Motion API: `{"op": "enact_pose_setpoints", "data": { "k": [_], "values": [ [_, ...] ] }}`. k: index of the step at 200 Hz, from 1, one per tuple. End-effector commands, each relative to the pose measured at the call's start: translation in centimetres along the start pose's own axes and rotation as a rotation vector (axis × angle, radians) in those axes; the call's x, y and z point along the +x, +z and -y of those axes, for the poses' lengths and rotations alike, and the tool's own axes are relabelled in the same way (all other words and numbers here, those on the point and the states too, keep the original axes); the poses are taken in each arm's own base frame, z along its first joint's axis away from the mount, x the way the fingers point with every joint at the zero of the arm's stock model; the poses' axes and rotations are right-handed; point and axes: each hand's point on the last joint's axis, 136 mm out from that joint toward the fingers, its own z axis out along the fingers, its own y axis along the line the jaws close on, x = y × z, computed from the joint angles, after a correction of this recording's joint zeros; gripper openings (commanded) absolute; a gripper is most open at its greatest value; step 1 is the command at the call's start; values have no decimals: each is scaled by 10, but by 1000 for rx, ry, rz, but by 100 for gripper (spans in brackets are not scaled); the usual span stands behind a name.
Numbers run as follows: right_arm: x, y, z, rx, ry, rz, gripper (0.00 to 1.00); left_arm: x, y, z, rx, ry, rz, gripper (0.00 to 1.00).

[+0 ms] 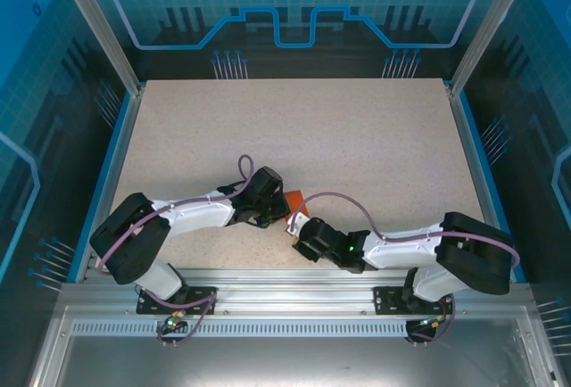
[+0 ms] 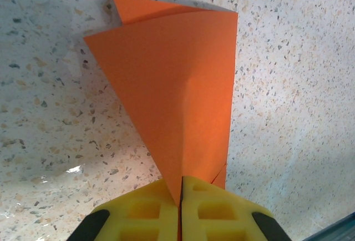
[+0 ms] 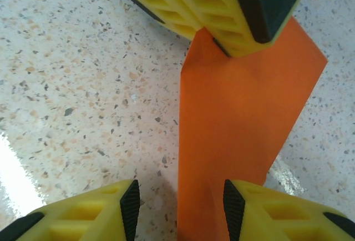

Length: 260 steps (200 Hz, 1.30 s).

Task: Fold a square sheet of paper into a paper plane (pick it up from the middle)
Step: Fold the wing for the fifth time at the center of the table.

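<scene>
Count: one paper (image 2: 177,85), orange, folded to a point; two grippers. It sits at the near middle of the table (image 1: 357,137), between them. Fingers of left gripper (image 2: 180,188) pinch its narrow tip; fingers of right gripper (image 3: 180,202) stand apart, straddling the other end.

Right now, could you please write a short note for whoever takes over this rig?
Left gripper: shut, pinching the narrow tip of the orange paper over the table.
Right gripper: open, with the paper's other end reaching in between its fingers, not clamped.
Done: the sheet is already creased into a pointed, layered shape.
Left: it does not look like a finished plane, so more folds are probably needed.
</scene>
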Motion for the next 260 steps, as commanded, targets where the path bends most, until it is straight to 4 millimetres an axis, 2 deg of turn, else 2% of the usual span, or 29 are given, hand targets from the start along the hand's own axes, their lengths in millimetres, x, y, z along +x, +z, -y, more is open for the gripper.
{"op": "enact_pose_setpoints", "data": {
  "k": [1, 56, 88, 119, 182, 216, 260],
  "values": [
    [-27, 0, 4, 55, -28, 84, 46, 0, 1, 5, 6, 4, -23, 8],
    [-28, 11, 1, 66, -82, 72, 40, 0, 1, 7, 14, 5, -24, 8],
    [-34, 9, 1, 68, -72, 100, 31, 0, 1, 5, 9, 6, -25, 9],
    [-30, 8, 2, 73, -63, 97, 25, 1, 1, 5, 10, 8, -26, 9],
    [-26, 7, 3, 59, 7, 91, 5, -1, -1, 7, 11, 6, -20, 10],
    [-21, 6, 8, 12, 128, 91, 0, -4, -7, 11, 27, 6, -3, 20],
    [-17, 5, 12, -120, 325, 113, 0, -13, -27, 18, 72, 8, 63, 50]
  ]
}}
